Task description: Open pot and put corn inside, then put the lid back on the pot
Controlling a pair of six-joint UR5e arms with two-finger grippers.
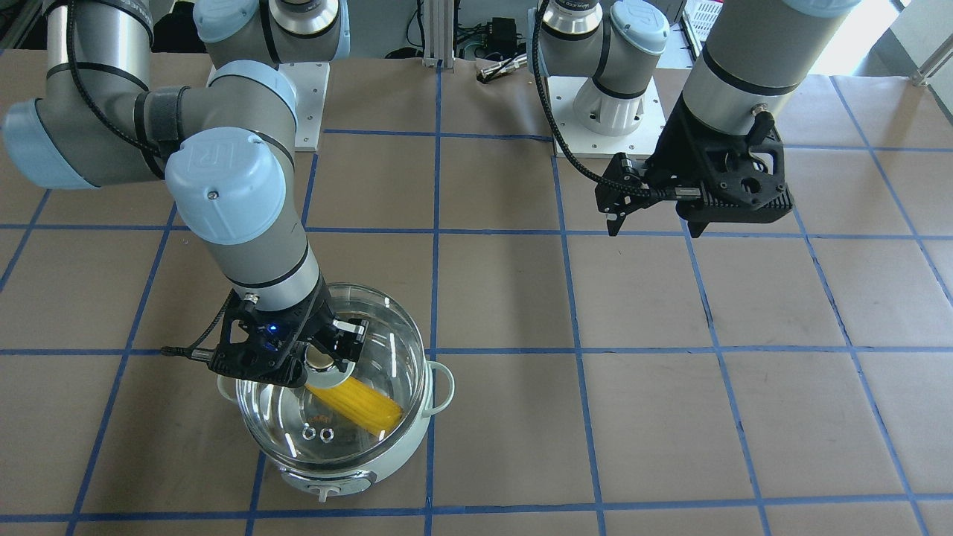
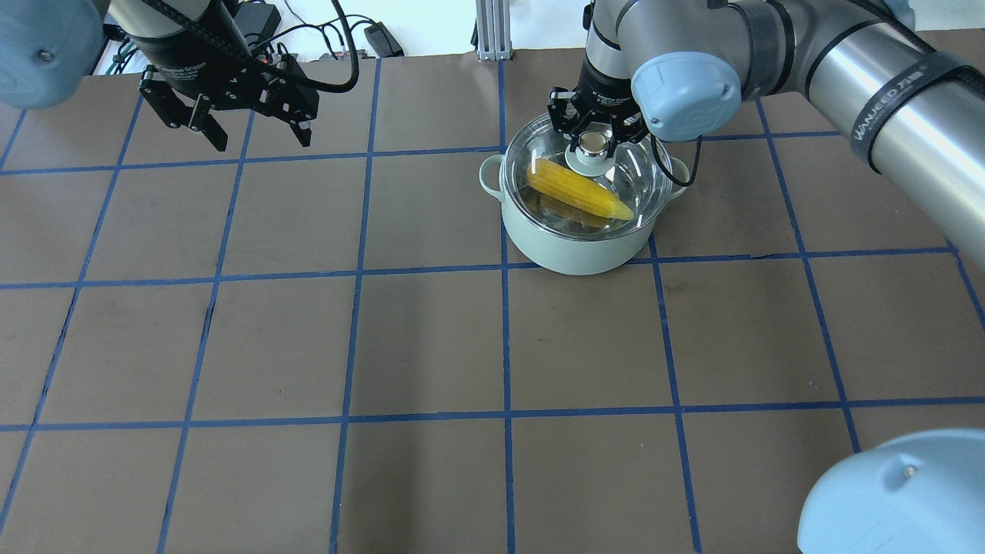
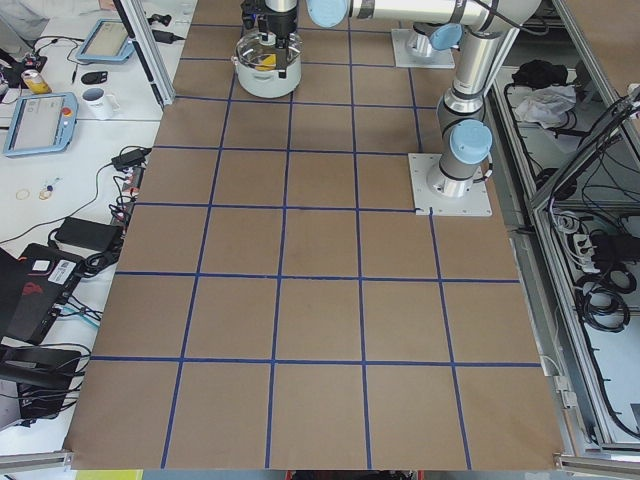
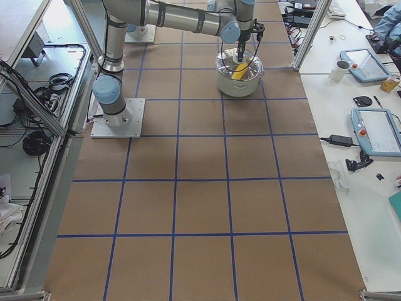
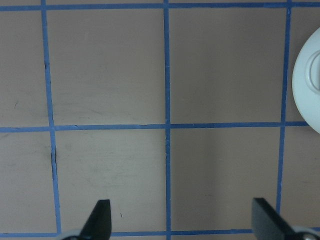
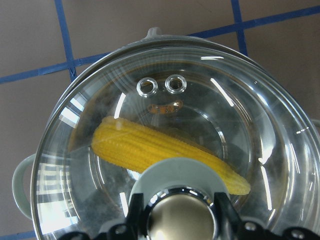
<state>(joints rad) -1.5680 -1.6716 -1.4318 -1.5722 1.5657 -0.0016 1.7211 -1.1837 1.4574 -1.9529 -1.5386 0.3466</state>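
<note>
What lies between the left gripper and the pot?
Only bare table crossed by blue tape lines. The overhead view shows the whole stretch from the open left gripper to the pot.

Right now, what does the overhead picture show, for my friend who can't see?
The right arm's fingers grip the knob of a glass lid on a mint-green pot with yellow corn inside. The left arm's fingers hang open above the brown table.
</note>
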